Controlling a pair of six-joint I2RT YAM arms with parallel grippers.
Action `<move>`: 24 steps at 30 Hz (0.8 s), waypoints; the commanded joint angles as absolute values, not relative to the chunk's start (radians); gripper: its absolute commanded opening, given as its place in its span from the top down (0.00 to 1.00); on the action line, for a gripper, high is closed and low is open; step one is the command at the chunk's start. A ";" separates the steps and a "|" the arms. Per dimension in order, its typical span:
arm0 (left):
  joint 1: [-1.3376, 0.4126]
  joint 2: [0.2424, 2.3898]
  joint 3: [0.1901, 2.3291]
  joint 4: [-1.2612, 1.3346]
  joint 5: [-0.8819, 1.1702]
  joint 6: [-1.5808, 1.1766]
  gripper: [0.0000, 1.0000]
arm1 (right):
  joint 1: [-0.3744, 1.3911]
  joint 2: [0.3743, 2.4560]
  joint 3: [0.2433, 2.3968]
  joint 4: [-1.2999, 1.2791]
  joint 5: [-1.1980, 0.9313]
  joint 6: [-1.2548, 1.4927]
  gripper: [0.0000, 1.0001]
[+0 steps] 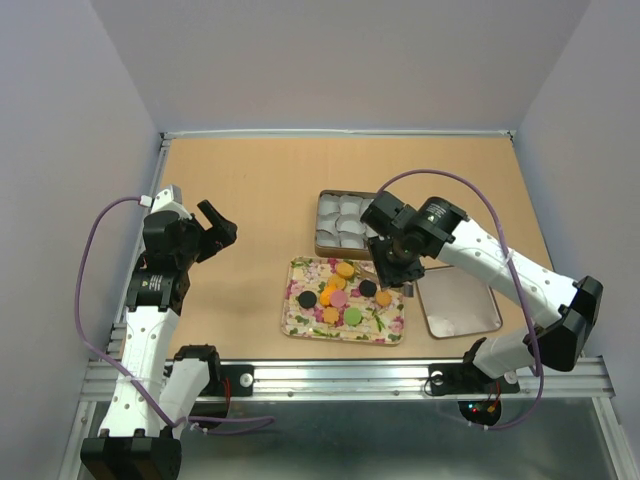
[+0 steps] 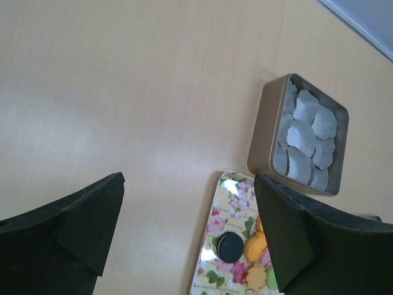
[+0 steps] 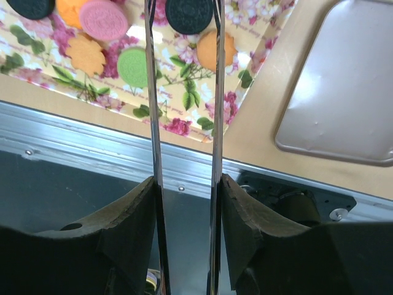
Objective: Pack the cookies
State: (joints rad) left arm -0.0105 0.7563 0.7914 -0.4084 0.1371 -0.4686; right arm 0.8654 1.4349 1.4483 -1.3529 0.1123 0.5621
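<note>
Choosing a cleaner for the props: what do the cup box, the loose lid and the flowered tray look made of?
Box: likely tin, thin bronze wall, satin sheen. Lid: likely the same metal, brushed grey face with soft glare. Flowered tray: printed tin or plastic, glossy highlights; cannot tell which.

Cookies [image 1: 338, 299] black, orange, pink, green, yellow; tray [image 1: 303, 270] floral print; cups [image 2: 301, 132] white; tin [image 2: 261, 138] gold-brown; table [image 1: 250, 180] tan.
</note>
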 commanded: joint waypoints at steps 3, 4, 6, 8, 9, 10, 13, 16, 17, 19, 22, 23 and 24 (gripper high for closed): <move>-0.008 0.746 0.776 -0.377 0.130 -0.466 0.01 | 0.874 1.393 1.505 -1.393 0.155 0.577 0.51; -0.008 0.746 0.778 -0.377 0.130 -0.465 0.01 | 0.874 1.393 1.500 -1.391 0.149 0.577 0.51; -0.008 0.744 0.776 -0.377 0.129 -0.466 0.01 | 0.873 1.388 1.480 -1.391 0.132 0.575 0.51; -0.008 0.745 0.776 -0.377 0.129 -0.466 0.01 | 0.874 1.385 1.465 -1.391 0.124 0.574 0.51; -0.008 0.746 0.776 -0.377 0.130 -0.466 0.01 | 0.874 1.384 1.453 -1.391 0.117 0.571 0.51; -0.008 0.744 0.776 -0.377 0.129 -0.466 0.01 | 0.874 1.384 1.447 -1.390 0.115 0.569 0.51; -0.008 0.744 0.775 -0.376 0.129 -0.466 0.01 | 0.874 1.385 1.430 -1.390 0.100 0.563 0.51; -0.008 0.744 0.775 -0.376 0.129 -0.468 0.01 | 0.876 1.391 1.408 -1.390 0.107 0.558 0.51; -0.008 0.744 0.775 -0.377 0.127 -0.468 0.01 | 0.876 1.393 1.402 -1.390 0.109 0.557 0.51; -0.008 0.742 0.775 -0.376 0.129 -0.468 0.01 | 0.876 1.394 1.391 -1.390 0.110 0.555 0.51; -0.008 0.741 0.775 -0.377 0.127 -0.468 0.01 | 0.879 1.404 1.382 -1.388 0.104 0.554 0.51; -0.008 0.741 0.775 -0.377 0.127 -0.468 0.01 | 0.879 1.405 1.381 -1.388 0.101 0.552 0.51; -0.008 0.739 0.775 -0.377 0.124 -0.468 0.01 | 0.880 1.408 1.381 -1.387 0.097 0.551 0.51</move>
